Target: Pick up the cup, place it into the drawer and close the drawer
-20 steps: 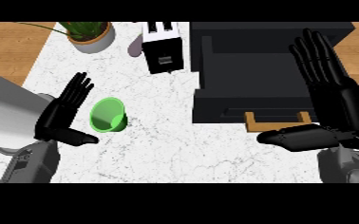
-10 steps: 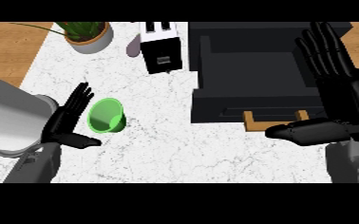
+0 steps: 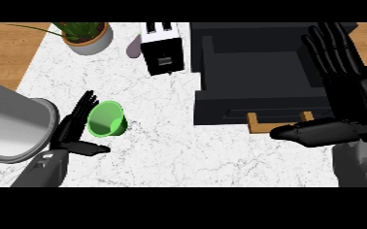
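you have a small bright green cup (image 3: 107, 119) standing upright on the white marbled counter (image 3: 179, 150), its open mouth facing up toward you, at about 9 o'clock from the middle of the view. the black left hand (image 3: 76, 128) sits right against the cup's left side, fingers straight and spread, pointing toward 1 o'clock, thumb stretched out below the cup toward 3 o'clock. nothing is curled round the cup, so read that hand as released and merely beside it, touching or nearly touching its rim; you cannot tell which.

at 3 o'clock your black right hand (image 3: 337, 92) stands open at the view's right edge, fingers straight up toward 12 o'clock over the right wall of the open black drawer (image 3: 251, 63), thumb lying flat toward 9 o'clock just below the drawer's front. it holds nothing. a wooden handle (image 3: 279, 122) shows on the drawer front, just left of that thumb.

the drawer fills the 1 to 2 o'clock area, well apart from the cup. a black and white toaster (image 3: 162, 53) stands at 12 o'clock just left of the drawer. a potted green plant in a grey pot (image 3: 90, 36) sits at 11 o'clock. a grey rounded body (image 3: 22, 126) shows at the left edge, just left of the left hand.
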You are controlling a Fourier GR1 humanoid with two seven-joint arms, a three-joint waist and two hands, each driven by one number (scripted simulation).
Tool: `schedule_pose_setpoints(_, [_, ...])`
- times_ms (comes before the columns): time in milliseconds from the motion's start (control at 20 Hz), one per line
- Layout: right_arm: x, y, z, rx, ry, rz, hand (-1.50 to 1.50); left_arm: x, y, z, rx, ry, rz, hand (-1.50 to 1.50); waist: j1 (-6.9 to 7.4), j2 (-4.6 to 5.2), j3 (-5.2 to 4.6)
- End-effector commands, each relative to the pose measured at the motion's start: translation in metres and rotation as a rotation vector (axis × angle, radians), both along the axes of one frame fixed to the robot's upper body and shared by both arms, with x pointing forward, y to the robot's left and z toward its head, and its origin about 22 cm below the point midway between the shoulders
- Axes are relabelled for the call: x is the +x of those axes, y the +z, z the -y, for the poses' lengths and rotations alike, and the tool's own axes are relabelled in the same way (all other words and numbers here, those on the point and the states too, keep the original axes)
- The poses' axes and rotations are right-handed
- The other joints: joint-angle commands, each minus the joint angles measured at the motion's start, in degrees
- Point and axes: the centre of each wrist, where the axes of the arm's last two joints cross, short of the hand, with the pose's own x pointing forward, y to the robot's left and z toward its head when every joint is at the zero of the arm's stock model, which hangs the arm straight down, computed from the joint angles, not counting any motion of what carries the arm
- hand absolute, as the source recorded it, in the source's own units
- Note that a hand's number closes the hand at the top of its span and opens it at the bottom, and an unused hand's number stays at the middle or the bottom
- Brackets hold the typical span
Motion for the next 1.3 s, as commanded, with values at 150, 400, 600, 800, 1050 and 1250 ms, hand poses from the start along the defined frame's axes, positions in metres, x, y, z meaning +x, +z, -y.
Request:
schedule_pose_setpoints(150, [-0.006, -0.004, 0.003, -0.002, 0.001, 0.002, -1.50, -0.008, -0.008, -0.001, -0.071, -0.036, 0.086, -1.50, -0.37, 0.07, -0.03])
schedule_pose_setpoints(400, [0.005, 0.003, -0.008, -0.002, 0.015, 0.004, -1.50, 0.002, -0.010, 0.023, -0.086, -0.053, 0.090, -1.50, -0.64, 0.36, -0.12])
schedule_pose_setpoints(600, [0.015, 0.002, 0.001, -0.013, 0.004, 0.003, -1.50, 0.004, -0.012, 0.033, -0.090, -0.085, 0.108, -1.50, -0.45, 0.49, -0.12])
schedule_pose_setpoints(800, [0.001, 0.000, 0.012, -0.013, 0.010, -0.003, -1.50, 0.014, -0.009, 0.046, -0.141, -0.115, 0.084, -1.50, -0.81, 0.28, -0.06])
schedule_pose_setpoints(1050, [0.003, 0.003, 0.006, -0.009, -0.003, -0.002, -1.50, 0.020, -0.004, 0.044, -0.273, -0.191, 0.086, 1.50, -0.91, 0.52, -0.18])
schedule_pose_setpoints(1250, [0.005, -0.002, 0.009, -0.027, 0.000, -0.010, -1.50, 0.014, -0.012, 0.063, -0.134, -0.096, 0.283, 1.50, -0.25, 0.42, -0.09])
